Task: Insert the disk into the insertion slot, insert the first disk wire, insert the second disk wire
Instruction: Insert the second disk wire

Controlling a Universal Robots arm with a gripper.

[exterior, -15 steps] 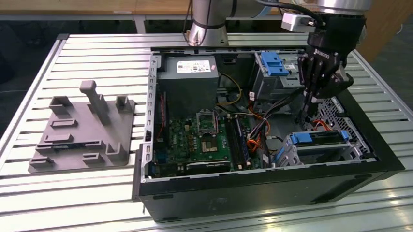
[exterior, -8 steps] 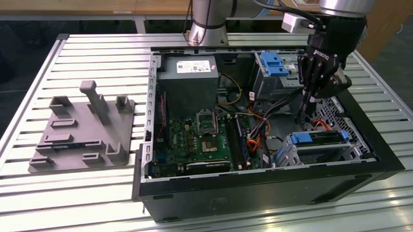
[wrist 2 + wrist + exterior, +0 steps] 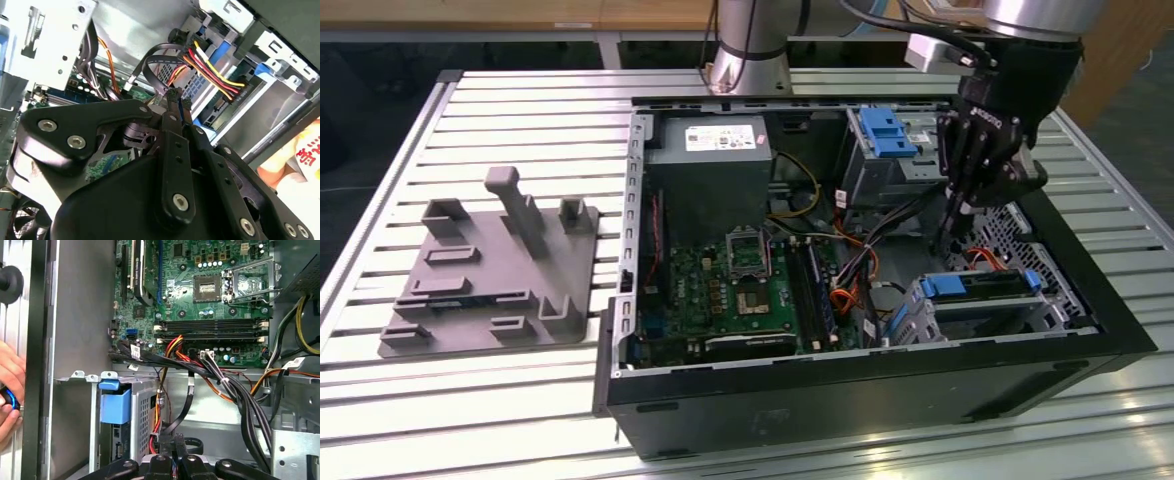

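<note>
The disk [image 3: 991, 285], in its blue carrier, lies inside the insertion slot [image 3: 994, 318], a perforated silver cage at the near corner of the open computer case on the exterior view's right. Its blue end tab [image 3: 115, 404] shows beside the cage wall [image 3: 143, 407]. My gripper [image 3: 945, 238] points down into the case just behind the cage. Its fingers are pinched together on the end of a flat black wire [image 3: 186, 400] that loops down from the motherboard. In the second wrist view the gripper [image 3: 179, 97] holds that wire [image 3: 152, 62] close to a red, yellow and black wire bundle [image 3: 215, 75].
A larger metal bay with a blue latch [image 3: 887, 135] stands behind the gripper. The motherboard [image 3: 734, 290] and loose cable bundles [image 3: 235, 390] fill the case floor. A person's hand [image 3: 9, 382] rests outside the case wall. A grey fixture [image 3: 487, 270] sits on the slatted table.
</note>
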